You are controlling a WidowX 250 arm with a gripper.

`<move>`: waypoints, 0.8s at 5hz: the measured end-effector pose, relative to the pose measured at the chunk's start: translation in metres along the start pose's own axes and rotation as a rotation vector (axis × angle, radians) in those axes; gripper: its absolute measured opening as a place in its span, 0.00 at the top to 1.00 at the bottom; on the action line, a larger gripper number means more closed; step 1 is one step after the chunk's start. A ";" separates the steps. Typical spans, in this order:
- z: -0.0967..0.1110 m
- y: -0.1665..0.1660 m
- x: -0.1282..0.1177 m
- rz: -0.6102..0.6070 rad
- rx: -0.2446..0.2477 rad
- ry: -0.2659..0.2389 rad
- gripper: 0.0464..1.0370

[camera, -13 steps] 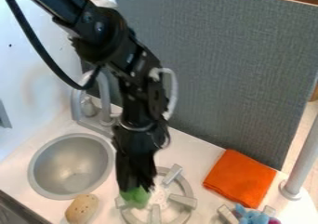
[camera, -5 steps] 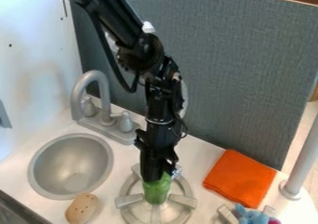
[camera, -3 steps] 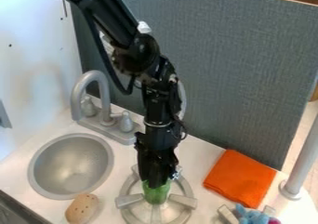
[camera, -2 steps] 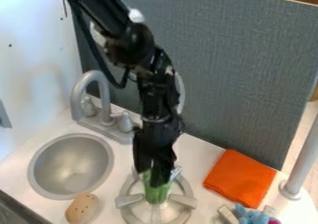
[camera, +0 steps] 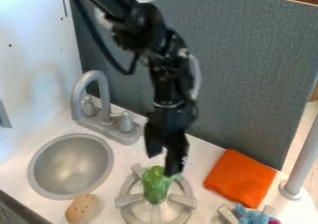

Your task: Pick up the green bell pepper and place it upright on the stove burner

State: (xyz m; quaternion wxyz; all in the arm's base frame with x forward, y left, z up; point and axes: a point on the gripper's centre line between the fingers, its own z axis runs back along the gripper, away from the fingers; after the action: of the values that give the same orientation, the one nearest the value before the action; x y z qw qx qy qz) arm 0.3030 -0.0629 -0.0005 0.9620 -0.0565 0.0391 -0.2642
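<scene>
A: ok, what's on that counter, biggest first?

B: grey panel [camera: 248, 74] at the back, then the sink [camera: 69, 165], the only real container, a round metal bowl with a drain. Next, the burner [camera: 129, 200] and a folded orange cloth [camera: 240, 177].

A: and the gripper [camera: 162, 165]?

B: spread apart, gripping nothing, just over the green pepper [camera: 155, 186] on the middle of the burner. One finger's right by its top, can't tell if they touch.

A: easy grab?

B: I'd guess so. Looks like light plastic, pretty stiff, nothing fragile, but that shine could make it slippery. I'd pinch both sides around the middle, not the rounded top. Smaller again: a speckled tan piece [camera: 82, 208] beside the sink.
</scene>
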 end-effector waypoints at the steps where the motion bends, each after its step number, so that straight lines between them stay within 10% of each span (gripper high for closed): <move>1: 0.014 -0.010 0.024 -0.065 0.007 -0.054 0.03; 4: -0.018 -0.023 0.102 -0.108 0.130 -0.197 0.03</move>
State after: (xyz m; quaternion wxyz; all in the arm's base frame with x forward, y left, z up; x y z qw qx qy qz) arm 0.3773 -0.1367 -0.0198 0.9471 -0.0216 -0.0760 -0.3110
